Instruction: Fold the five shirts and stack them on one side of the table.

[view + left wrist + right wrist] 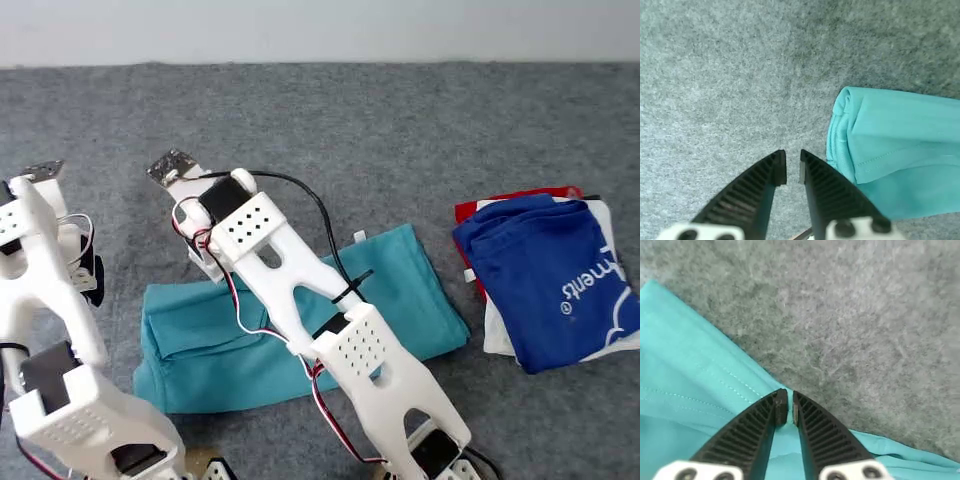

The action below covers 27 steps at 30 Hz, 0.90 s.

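A teal shirt (400,290) lies partly folded across the middle of the grey table. My right arm stretches over it to its far left corner. There my right gripper (205,262) (790,407) is shut, its tips pinched on the hem of the teal shirt (690,390). My left gripper (92,280) (793,167) hangs over bare carpet just left of the teal shirt (900,150), fingers nearly together with nothing between them. A stack of folded shirts sits at the right, with a blue one (540,280) on top.
Under the blue shirt show a white shirt (600,330) and the edge of a red one (500,203). Grey carpet (400,130) covers the table up to the pale wall at the back. The right arm's black cable (325,220) loops above the teal shirt.
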Motion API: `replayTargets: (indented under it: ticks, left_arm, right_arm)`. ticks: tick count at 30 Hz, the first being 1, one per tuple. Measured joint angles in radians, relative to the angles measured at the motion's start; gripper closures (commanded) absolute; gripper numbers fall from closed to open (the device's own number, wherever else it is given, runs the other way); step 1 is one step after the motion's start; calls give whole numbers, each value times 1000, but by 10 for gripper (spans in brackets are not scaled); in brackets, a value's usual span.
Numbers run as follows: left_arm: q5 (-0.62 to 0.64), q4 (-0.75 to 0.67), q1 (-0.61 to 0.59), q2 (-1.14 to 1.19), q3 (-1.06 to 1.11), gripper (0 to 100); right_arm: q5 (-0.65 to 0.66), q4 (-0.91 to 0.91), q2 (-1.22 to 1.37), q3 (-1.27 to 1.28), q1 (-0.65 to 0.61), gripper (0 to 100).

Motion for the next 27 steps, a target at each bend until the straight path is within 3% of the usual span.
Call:
replayTargets:
  ticks: [12, 19, 27]
  left_arm:
    - [-2, 0, 0, 0, 29, 938]
    - [-2, 0, 0, 0, 31, 938]
    - [-2, 0, 0, 0, 31, 938]
  right_arm:
    - [110, 2, -124, 275, -2, 981]
    - [158, 2, -129, 354, -2, 793]
    - [149, 2, -130, 361, -44, 840]
